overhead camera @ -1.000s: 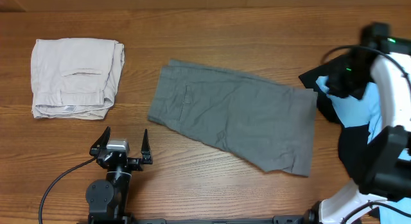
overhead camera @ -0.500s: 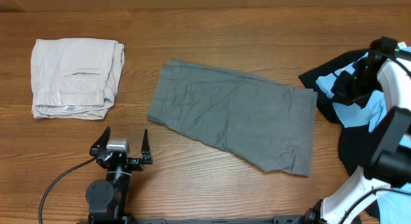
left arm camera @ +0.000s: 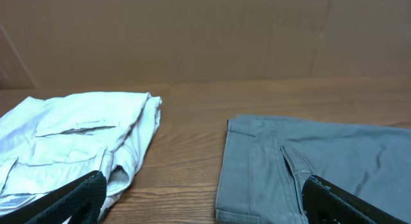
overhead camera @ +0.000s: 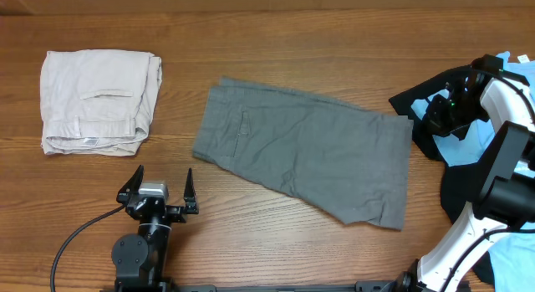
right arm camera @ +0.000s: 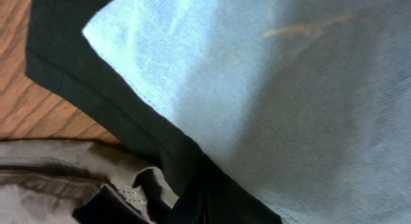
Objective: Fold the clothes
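Brown wood-grain bench (overhead camera: 276, 41) carries everything.

Mid-grey woven shorts (overhead camera: 309, 154): spread flat at centre, lying aslant and lightly creased. A slit pocket shows near the waistband end.

Black soft garment (overhead camera: 422, 98) and light-blue denim garment: heaped together at the right edge. The black hem touches the grey shorts' right end.

Beige woven shorts (overhead camera: 96, 99): folded into a neat rectangle at far left, well apart from the grey pair.

Right arm bends over the heap, right fingers (overhead camera: 439, 116) low on the fabric. They are together.

Left arm sits at the near edge, left fingers (overhead camera: 134, 185) spread apart and holding nothing.
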{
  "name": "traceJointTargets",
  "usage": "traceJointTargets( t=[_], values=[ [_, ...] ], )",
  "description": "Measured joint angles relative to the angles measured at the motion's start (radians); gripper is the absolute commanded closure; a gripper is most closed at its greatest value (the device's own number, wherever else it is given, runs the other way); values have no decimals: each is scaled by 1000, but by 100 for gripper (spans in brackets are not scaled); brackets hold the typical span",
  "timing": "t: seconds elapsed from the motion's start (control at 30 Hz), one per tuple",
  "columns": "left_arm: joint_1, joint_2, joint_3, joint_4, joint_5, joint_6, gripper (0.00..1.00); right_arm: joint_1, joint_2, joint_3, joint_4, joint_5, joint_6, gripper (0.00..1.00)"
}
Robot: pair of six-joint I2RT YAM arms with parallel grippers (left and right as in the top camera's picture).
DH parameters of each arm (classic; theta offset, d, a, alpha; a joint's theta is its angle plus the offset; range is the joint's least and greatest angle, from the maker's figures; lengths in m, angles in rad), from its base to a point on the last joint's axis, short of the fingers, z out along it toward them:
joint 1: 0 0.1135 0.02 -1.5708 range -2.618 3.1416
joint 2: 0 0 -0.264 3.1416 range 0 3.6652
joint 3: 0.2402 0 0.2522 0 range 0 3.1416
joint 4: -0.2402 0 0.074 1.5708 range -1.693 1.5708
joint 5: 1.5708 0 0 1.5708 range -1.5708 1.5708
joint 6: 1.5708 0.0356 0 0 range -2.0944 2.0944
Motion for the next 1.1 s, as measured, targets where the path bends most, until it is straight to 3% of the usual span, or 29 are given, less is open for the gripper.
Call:
traceJointTargets(
  t=[0.67, 1.1],
  values=[
    [0, 0, 0, 0, 0, 0, 0, -1, 54, 2, 92, -53, 1, 96],
    [0, 0, 0, 0, 0, 0, 0, 3, 89, 18, 413, 105, 77, 96]
  ],
)
